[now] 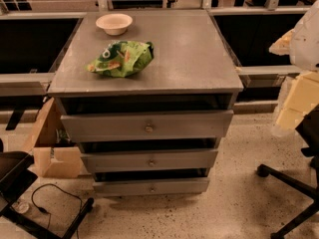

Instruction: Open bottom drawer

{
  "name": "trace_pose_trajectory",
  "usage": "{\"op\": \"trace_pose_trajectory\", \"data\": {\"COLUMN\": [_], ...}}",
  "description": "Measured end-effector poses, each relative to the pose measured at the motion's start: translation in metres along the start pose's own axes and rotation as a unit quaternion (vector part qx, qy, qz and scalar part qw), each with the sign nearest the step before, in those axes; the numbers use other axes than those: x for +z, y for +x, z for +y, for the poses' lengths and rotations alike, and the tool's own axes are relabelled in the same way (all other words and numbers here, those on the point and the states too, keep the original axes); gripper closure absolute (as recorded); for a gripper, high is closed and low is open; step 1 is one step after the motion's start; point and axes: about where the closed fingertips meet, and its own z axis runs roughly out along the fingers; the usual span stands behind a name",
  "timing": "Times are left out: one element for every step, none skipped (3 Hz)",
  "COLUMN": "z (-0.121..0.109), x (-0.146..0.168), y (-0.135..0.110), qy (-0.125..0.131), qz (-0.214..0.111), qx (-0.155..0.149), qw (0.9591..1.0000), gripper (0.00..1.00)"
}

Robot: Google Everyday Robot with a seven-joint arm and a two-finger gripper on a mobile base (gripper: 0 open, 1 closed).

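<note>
The grey three-drawer cabinet (149, 59) stands in the middle of the camera view. The bottom drawer (124, 187) is its lowest, slimmest front, with a small round knob (151, 188) at its centre. It sticks out slightly, with a dark gap above it, and less than the two drawers above. My gripper (295, 106) is at the right edge of the view, on the pale arm, level with the cabinet top. It is well right of the cabinet and far from the bottom knob, touching nothing.
A white bowl (114, 23) and a green snack bag (121, 59) lie on the cabinet top. A cardboard box (54, 151) stands at the cabinet's left. A black chair base (291, 183) is on the right. A black stand and cable (47, 205) are at lower left.
</note>
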Motion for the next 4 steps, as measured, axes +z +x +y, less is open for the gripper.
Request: {"op": "trace_pose_trajectory", "data": {"z": [0.001, 0.019, 0.039, 0.057], "x": [0.002, 0.034, 0.079, 0.152], "y": [0.001, 0.011, 0.019, 0.029], "qy": [0.0, 0.005, 0.032, 0.034], "qz": [0.001, 0.015, 0.036, 0.075], "qx": [0.001, 0.011, 0.024, 0.026], "qw": [1.0, 0.9998, 0.9986, 0.9962], "gripper": [0.0, 0.0, 0.0, 0.0]}}
